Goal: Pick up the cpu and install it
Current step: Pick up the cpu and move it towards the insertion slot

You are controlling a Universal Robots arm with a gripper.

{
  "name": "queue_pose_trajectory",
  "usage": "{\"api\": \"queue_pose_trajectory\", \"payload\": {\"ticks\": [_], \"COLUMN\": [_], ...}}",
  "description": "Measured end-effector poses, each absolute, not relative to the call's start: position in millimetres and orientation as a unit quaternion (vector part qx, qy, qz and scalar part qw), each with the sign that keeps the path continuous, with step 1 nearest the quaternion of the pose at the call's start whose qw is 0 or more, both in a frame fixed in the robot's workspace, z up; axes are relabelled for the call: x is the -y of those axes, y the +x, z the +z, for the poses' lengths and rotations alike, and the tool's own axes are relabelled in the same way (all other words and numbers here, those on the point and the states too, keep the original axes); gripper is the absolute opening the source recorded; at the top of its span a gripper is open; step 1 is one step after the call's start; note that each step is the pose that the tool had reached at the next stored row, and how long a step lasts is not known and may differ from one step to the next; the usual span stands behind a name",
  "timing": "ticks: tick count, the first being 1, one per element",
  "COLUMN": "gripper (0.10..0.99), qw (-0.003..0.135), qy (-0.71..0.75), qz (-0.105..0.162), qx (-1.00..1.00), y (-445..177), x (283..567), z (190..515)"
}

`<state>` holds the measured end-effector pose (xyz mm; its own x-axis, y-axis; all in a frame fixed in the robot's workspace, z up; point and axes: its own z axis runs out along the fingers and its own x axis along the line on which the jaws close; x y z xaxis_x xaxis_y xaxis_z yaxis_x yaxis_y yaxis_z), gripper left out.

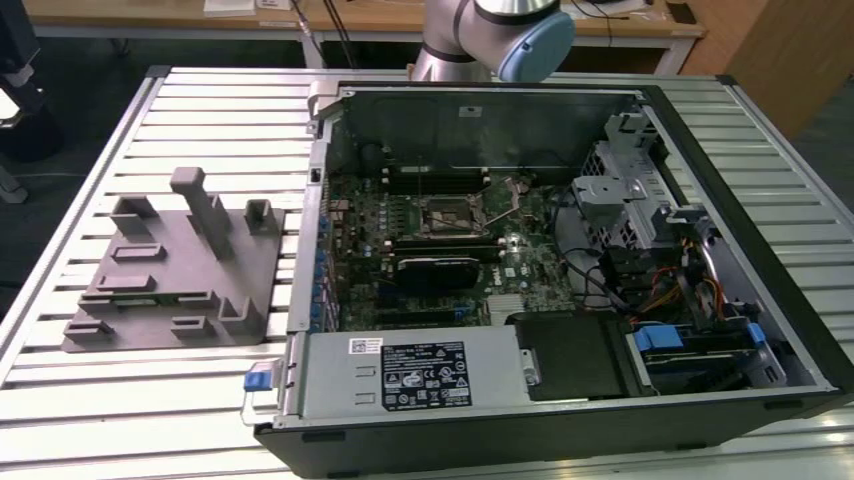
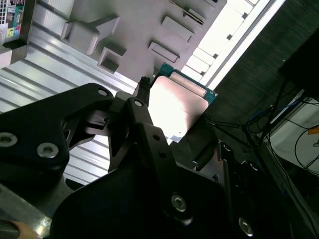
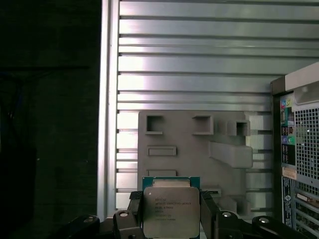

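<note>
Pinching the one small square silver-lidded cpu (image 3: 171, 214) by two opposite edges, the black two-fingered gripper (image 3: 171, 203) held it clear of the single grey plastic fixture with upright posts (image 3: 189, 159), probably to keep it flat. One open black computer case (image 1: 467, 120) sat on the exterior view's right of that fixture.

The cpu (image 3: 171, 211) sits between the fingers (image 3: 208, 216); the fixture (image 1: 167, 265) lies on the table (image 1: 80, 400) beside the computer case (image 1: 467, 125).
</note>
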<state>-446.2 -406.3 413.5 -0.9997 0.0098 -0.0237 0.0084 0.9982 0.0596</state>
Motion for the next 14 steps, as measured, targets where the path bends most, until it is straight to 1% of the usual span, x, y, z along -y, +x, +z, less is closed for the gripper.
{"api": "queue_pose_trajectory", "payload": {"ticks": [14], "gripper": [0.541], "qw": [0.012], "qy": [0.004], "qz": [0.030], "qx": [-0.999], "y": [-422.6], "x": [406.3], "z": [413.4]}}
